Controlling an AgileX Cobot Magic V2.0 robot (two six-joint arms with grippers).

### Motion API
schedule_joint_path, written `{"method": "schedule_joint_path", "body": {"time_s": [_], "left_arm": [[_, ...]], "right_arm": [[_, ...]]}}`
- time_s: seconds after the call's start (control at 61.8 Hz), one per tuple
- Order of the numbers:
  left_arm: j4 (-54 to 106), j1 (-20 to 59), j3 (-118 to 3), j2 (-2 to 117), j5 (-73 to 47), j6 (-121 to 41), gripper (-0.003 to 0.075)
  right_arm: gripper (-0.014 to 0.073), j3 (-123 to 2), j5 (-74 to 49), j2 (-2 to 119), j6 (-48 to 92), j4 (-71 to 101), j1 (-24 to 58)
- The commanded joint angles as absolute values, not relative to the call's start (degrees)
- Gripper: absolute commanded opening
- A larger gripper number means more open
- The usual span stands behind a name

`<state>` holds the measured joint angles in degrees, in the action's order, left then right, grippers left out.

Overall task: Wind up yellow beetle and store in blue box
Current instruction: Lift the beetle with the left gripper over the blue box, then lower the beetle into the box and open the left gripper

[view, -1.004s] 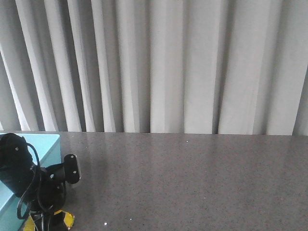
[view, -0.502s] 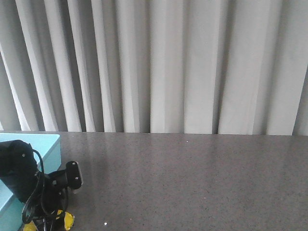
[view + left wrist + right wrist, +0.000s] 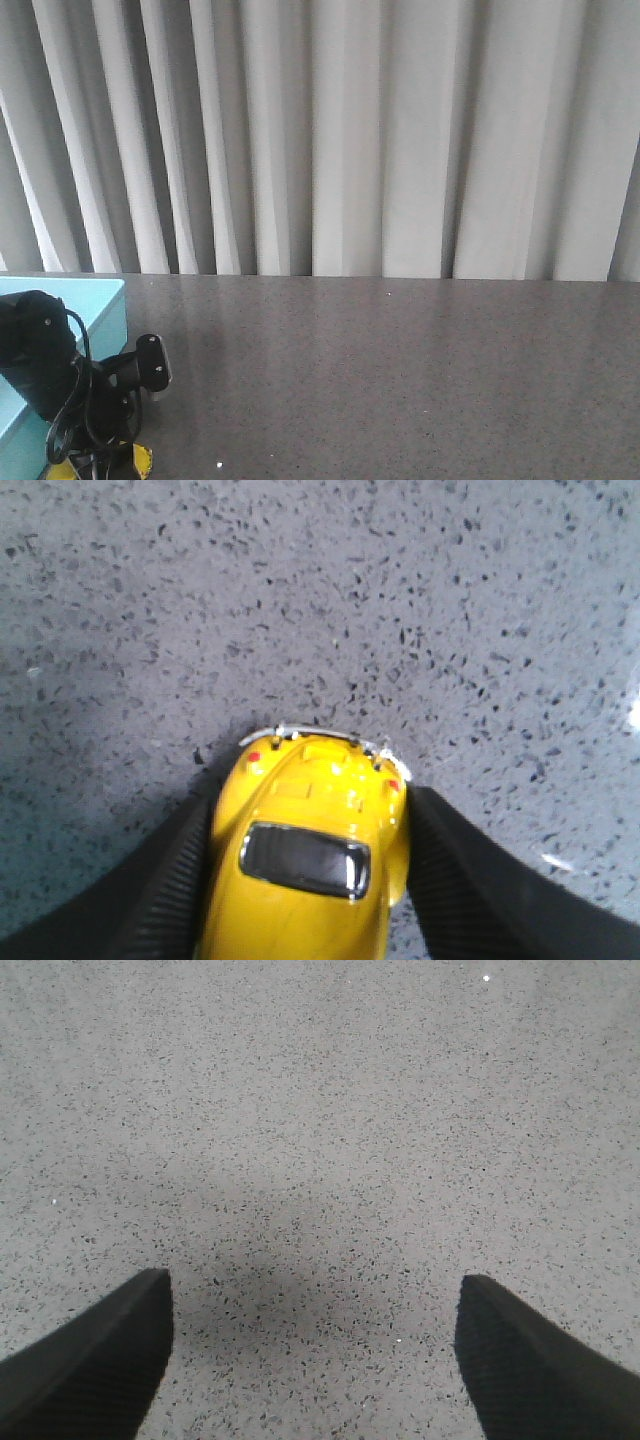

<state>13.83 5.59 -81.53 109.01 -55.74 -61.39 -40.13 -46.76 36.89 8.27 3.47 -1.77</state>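
The yellow beetle shows in the left wrist view as a glossy rounded toy car with a dark window and small red tail lights. My left gripper is shut on it, its ribbed black fingers pressed against both of the car's sides. Its wheels are hidden, so I cannot tell whether it touches the table. In the front view only yellow slivers of the beetle show under the black left arm. The blue box stands directly left of that arm. My right gripper is open over bare table.
The speckled grey table runs back to a pleated white curtain. The right arm is out of the front view. The blue box's corner wall is close behind the left arm's wrist camera.
The left arm has moved down slightly and closed on the beetle. Less yellow shows at the bottom of the front view.
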Motion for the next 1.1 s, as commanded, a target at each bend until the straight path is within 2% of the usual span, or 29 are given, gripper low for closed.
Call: {"method": "schedule_joint_path", "body": {"time_s": [0.0,0.21,0.388,0.55,0.842,1.084], "left_arm": [[18.0,6.0,-84.4,104.5,-54.9,-60.8,0.0221],[28.3,6.1,-91.5,101.1,-59.3,-60.6,0.0221],[29.7,5.8,-98.8,98.2,-63.4,-55.4,0.0221],[21.6,5.8,-105.4,96.6,-64.3,-43.8,0.0221],[-2.9,4.2,-110.9,96.0,-66.8,-24.1,0.0221],[-0.4,-5.3,-110.9,96.6,-67.4,-21.6,0.0221]], "right_arm": [[0.0561,-41.5,-43.4,36.9,8.5,3.5,-1.7],[0.0561,-41.5,-43.4,36.9,8.5,3.5,-1.7],[0.0561,-41.5,-43.4,36.9,8.5,3.5,-1.7],[0.0561,-41.5,-43.4,36.9,8.5,3.5,-1.7],[0.0561,-41.5,-43.4,36.9,8.5,3.5,-1.7],[0.0561,-41.5,-43.4,36.9,8.5,3.5,-1.7]]}}
